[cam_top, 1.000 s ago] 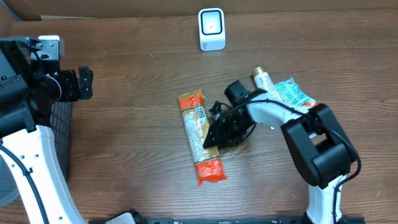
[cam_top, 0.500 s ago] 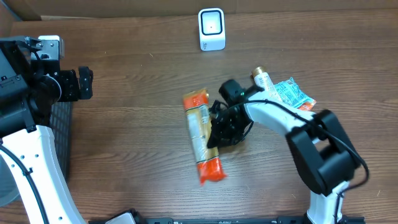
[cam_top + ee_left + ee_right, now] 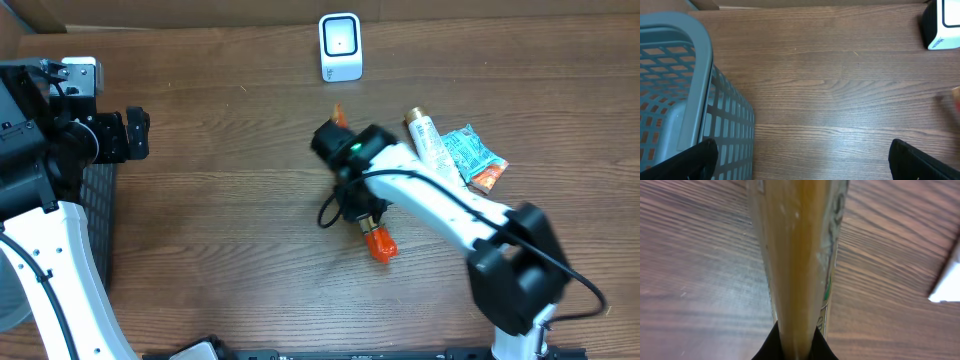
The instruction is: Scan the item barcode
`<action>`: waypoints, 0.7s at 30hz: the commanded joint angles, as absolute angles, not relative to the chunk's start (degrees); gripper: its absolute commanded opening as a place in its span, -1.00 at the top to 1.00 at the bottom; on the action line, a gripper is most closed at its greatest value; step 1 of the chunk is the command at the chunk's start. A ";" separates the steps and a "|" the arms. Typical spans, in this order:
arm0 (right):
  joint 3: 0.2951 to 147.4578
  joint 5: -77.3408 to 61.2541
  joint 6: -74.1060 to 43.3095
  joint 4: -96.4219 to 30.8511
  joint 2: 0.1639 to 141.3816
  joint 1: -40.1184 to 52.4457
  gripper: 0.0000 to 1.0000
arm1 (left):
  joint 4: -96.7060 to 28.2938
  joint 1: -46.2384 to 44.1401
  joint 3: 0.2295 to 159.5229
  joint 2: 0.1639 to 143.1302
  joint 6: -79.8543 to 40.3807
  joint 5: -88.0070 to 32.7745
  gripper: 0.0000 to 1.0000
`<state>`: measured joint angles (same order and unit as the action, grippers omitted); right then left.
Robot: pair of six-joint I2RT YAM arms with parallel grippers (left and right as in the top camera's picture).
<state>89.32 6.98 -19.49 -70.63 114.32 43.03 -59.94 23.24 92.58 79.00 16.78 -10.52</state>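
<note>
Orange-ended long packet [image 3: 795, 255], a slim clear wrapper with tan contents, is pinched near its middle by the right gripper [image 3: 358, 205]. The dark jaws are closed tight on it, and in the right wrist view the packet runs straight up out of the fingertips. From overhead it is off the brown wood-grain table [image 3: 220, 200] and lies mostly under the black gripper and wrist. One orange end pokes out on the near side and the other orange tip shows on the far side, toward the scanner. A middle grip like this keeps the long, floppy packet balanced, so neither end droops while it is turned.

On the far side of the packet, well apart from it, stands the small white barcode scanner with a dark face [image 3: 340, 45], upright at the far edge of the table. The packet's long axis points roughly at it, which I judge to be the approach to presenting the label. Whether the barcode faces the scanner window cannot be told from these views.

To the right of the arm lie a white tube with a gold cap [image 3: 424, 134] and a teal crinkled sachet [image 3: 470, 152], side by side and clear of the path to the scanner.

Far to the left, the left gripper [image 3: 138, 135] hangs with its jaws spread wide and nothing between them. It is above the grey plastic mesh basket [image 3: 700, 100], which sits at the left edge, and it is parked out of the way.
</note>
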 commanded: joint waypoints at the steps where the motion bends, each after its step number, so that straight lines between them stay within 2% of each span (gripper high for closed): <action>1: 90.72 11.55 -21.30 -69.80 117.47 44.75 0.89 | -59.77 23.22 93.36 79.09 17.82 -10.98 -0.99; 10: 90.72 -2.63 -19.66 -66.13 118.21 52.01 0.25 | -59.79 23.22 93.36 79.09 17.82 -10.98 -0.99; 14: 90.89 -2.63 -19.73 -65.71 118.19 52.93 0.08 | -59.77 23.22 93.36 79.09 17.82 -11.00 -0.99; 21: 94.56 2.68 -16.95 -70.87 118.19 49.71 -0.05 | -59.77 23.22 93.36 79.09 17.80 -11.00 -0.99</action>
